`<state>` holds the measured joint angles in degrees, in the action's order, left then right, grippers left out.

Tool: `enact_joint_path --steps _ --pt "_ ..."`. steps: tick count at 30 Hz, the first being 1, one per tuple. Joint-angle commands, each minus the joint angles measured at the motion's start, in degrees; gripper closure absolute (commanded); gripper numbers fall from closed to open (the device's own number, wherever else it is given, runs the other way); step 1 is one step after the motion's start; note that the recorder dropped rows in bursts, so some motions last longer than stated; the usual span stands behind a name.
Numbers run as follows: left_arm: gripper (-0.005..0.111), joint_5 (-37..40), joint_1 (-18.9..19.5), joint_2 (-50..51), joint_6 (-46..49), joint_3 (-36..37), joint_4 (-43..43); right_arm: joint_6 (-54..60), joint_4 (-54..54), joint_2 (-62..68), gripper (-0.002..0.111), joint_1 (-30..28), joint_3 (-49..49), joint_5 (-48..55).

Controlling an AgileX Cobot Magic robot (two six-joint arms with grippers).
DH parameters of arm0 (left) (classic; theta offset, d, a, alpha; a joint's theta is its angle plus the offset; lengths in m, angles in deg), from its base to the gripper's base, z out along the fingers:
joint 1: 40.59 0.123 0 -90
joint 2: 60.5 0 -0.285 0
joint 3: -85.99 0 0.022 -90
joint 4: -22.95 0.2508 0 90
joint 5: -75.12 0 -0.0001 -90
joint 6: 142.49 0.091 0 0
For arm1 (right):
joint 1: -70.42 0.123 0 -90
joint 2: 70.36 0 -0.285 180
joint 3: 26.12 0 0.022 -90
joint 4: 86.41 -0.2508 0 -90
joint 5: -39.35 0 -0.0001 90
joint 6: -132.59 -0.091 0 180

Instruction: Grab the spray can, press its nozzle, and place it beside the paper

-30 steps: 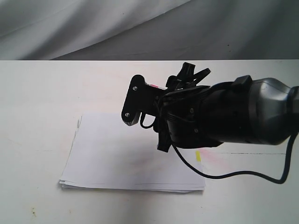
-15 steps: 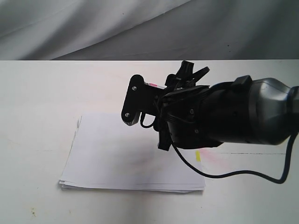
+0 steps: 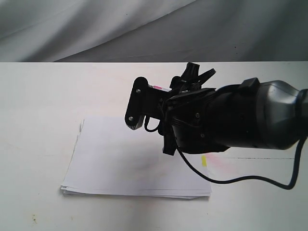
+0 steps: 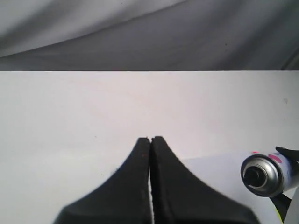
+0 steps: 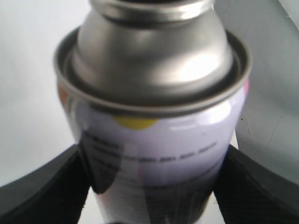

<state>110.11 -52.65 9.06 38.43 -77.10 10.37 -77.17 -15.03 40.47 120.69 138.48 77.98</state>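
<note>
My right gripper is shut on the spray can, a black finger pressed against each side of its white label. The can's silver shoulder fills that view and its top is cut off. In the exterior view the right gripper hovers above the paper, a white stack with a yellow tab; only a sliver of the spray can shows. The left wrist view shows the spray can end-on, with its black nozzle inside the silver rim. My left gripper is shut and empty, away from the can.
A white table carries the paper, with a grey cloth backdrop behind it. The right arm's bulky black body and its cable hang over the paper's right side. The left gripper is outside the exterior view.
</note>
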Motion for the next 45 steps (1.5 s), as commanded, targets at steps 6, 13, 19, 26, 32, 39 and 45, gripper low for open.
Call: enact_joint_path --steps 6,13,19,26,32,39,45 --pt "0.107 19.24 19.98 15.64 40.42 -6.5 -48.33 -0.12 1.87 -0.64 0.108 0.07 0.28 0.62" --pt "0.107 32.14 25.08 26.39 58.67 -5.74 -60.79 -0.12 1.87 -0.64 0.108 0.07 0.28 0.62" --pt "0.107 34.97 25.08 33.38 75.05 1.45 -73.1 -0.12 1.87 -0.64 0.108 0.07 0.28 0.62" --pt "0.107 34.97 23.22 37.12 92.28 9.55 -80.9 -0.12 1.87 -0.64 0.108 0.07 0.28 0.62" --pt "0.107 34.97 14.25 38.85 97.19 10.02 -78.82 1.17 1.87 -0.64 0.108 0.07 0.28 0.62" --pt "0.107 32.22 8.73 39.82 101.38 10.02 -79.56 2.9 1.87 -0.64 0.108 0.07 0.28 0.62" --pt "0.107 30.05 8.59 39.82 102.27 10.02 -80.63 2.9 1.87 -0.64 0.108 0.07 0.28 0.62"
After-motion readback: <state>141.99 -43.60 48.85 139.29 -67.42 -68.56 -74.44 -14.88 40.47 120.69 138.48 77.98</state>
